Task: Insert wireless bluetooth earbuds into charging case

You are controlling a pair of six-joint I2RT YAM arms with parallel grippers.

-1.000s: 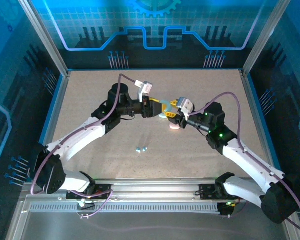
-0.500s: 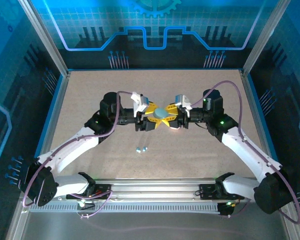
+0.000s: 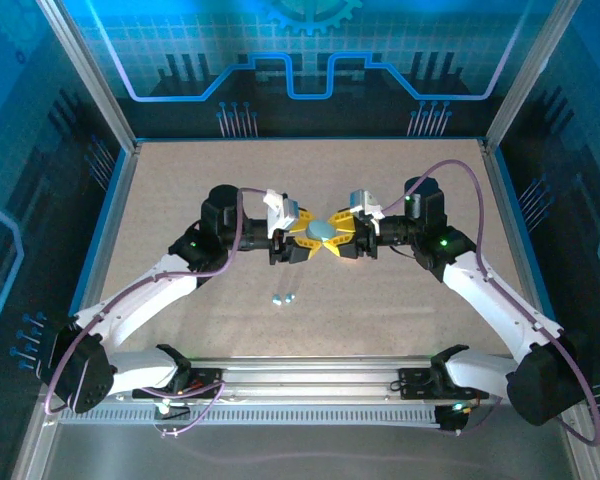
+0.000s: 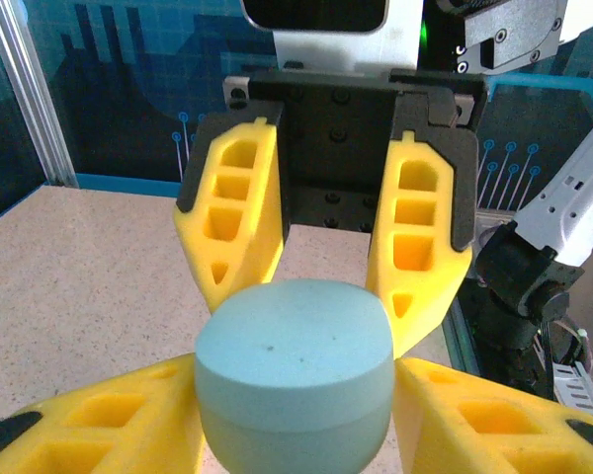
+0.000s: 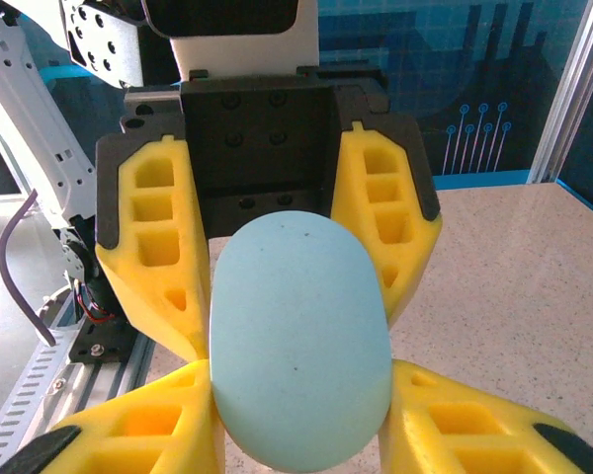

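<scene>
Earbuds (image 3: pixel 283 297): two, on table (image 3: pixel 180 180). One blue case (image 3: pixel 325 229), clamped by both left end effector (image 3: pixel 313 234) and right end effector (image 3: pixel 338 236).

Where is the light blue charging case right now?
The light blue case is at the middle of the table in the top view, gripped between the left gripper and the right gripper; two tiny earbuds lie nearer the arm bases.

Both arms alike. Left arm (image 3: pixel 155 285) and right arm (image 3: pixel 490 300): white shell links, black joint housings. A purple cable (image 3: pixel 242 215) runs along each. Small green lights (image 3: pixel 193 241) on the far black joints. Left hand (image 3: pixel 315 238) and right hand (image 3: pixel 337 238): black bodies with screw heads, yellow fingers (image 4: pixel 232 212) with cut-out pockets and black outer plates. White camera housing (image 3: pixel 280 207) on each wrist.
</scene>
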